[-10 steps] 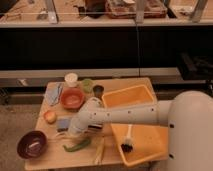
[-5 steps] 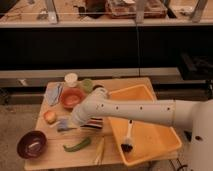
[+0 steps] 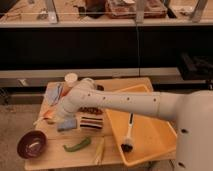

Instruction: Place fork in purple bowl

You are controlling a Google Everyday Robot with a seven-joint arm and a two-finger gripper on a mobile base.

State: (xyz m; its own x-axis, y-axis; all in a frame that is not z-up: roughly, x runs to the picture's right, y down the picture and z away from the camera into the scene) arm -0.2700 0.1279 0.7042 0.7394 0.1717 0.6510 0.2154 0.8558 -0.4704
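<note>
1. We judge the step in hand to be carrying the fork over to the purple bowl (image 3: 32,144), which sits at the lower left of the frame on the corner of the wooden table (image 3: 115,160).
2. The gripper (image 3: 56,119) is at left centre of the frame, well above the table; its fingers are drawn together. We cannot make out the fork itself: if it is held, it is hidden at the gripper's tip, and we do not claim to see it there.
3. To do this well, we would travel down and left until the gripper stands over the bowl's middle, then lower before letting go, so a thin utensil does not bounce off the rim.
4. We would keep the path clear of the blue sponge-like block (image 3: 67,124) just beside the gripper and the green pepper (image 3: 77,145) lying to the right of the bowl.
5. The arm (image 3: 125,104) reaches in from the right edge, stretched nearly level across the yellow tray (image 3: 150,145), then bends down at the wrist toward the left side of the table.
6. The white-handled brush (image 3: 128,135) lies in the tray, well apart from the gripper.
</note>
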